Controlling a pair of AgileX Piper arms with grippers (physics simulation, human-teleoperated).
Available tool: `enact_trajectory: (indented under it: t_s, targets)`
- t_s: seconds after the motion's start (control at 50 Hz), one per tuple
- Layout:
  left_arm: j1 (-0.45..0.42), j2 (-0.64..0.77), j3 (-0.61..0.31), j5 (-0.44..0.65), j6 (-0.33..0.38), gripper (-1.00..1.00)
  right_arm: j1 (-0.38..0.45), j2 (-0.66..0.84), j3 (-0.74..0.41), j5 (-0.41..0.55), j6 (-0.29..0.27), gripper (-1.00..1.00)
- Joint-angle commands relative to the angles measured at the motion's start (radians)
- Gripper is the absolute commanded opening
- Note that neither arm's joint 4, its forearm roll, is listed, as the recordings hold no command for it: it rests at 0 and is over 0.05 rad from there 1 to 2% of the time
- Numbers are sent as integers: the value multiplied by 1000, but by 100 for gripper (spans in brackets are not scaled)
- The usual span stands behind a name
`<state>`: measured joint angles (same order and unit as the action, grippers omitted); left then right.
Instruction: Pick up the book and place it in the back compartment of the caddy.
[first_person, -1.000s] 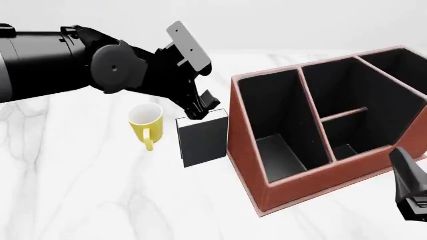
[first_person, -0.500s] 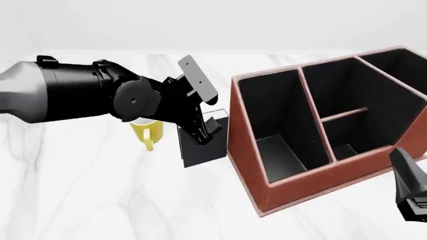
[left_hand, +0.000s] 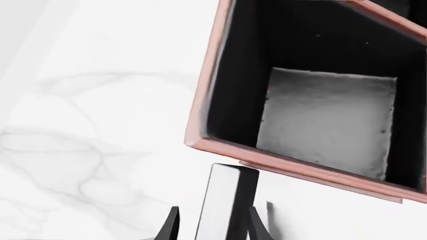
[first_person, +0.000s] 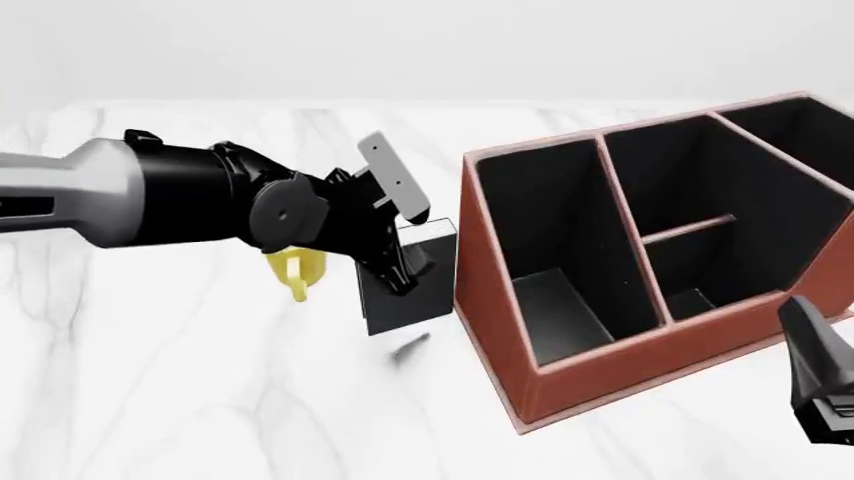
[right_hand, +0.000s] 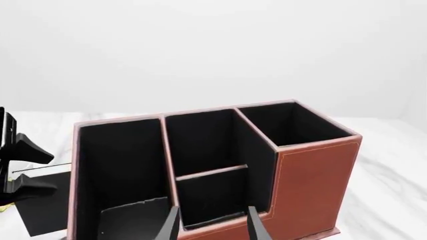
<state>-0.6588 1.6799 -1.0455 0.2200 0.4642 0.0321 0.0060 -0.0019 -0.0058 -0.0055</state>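
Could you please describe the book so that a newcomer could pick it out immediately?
Find the large reddish-brown caddy on the marble table. Just beside its left wall stands the book, upright, with the left tool around it. It is flat and black, unlike the round yellow mug beside it.

We see the book (first_person: 407, 290) standing upright on the table (first_person: 160, 380) just left of the caddy (first_person: 641, 250), the mug (first_person: 294, 270) just left of the book and partly behind the left gripper (first_person: 407, 262), which straddles the book's top.
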Motion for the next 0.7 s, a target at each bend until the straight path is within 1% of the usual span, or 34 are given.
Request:
enact_trajectory:
  t_s: [0.02,0.14,0.22,0.32,0.4,0.42,0.44,0.46,0.48,0.5,0.52,0.54,0.56,0.58,0.6,0.62,0.66,0.68,0.7]
  targets:
    - [26,52,10,-43,-2,100,3,1,0,0,2,100]
    - [37,79,24,-66,1,100,3,0,0,1,2,100]
    - [43,90,17,-70,2,100,3,1,0,0,2,100]
    - [29,101,16,-79,-5,100,3,4,0,-3,2,100]
    - [23,112,24,-108,-7,100,2,4,0,-3,4,100]
    - [35,108,34,-135,13,100,2,3,0,-1,5,100]
    - [-13,99,47,-113,-55,-100,2,2,-1,-1,5,100]
    - [-6,104,63,-131,-27,-100,2,2,0,-1,5,100]
    - [38,105,53,-164,18,-100,1,4,0,-2,6,100]
    - [36,96,36,-152,-22,-100,1,6,0,-4,7,100]
    - [20,88,41,-139,-24,-100,1,7,0,-5,6,100]
    - [63,95,26,-150,8,-100,1,9,0,-7,5,100]
    - [52,96,16,-126,-19,-100,2,9,0,-7,4,100]
    - [35,85,27,-116,-27,-100,2,7,0,-6,5,100]
    - [42,76,27,-121,-20,-100,1,5,0,-4,5,100]
    - [36,65,22,-106,-44,-100,2,5,-1,-4,5,100]
    - [42,48,24,-103,-39,-100,0,4,-1,-4,6,100]
    - [32,36,26,-85,-54,-100,0,5,-1,-5,6,100]
    - [28,20,33,-80,-55,-100,0,5,0,-5,6,100]
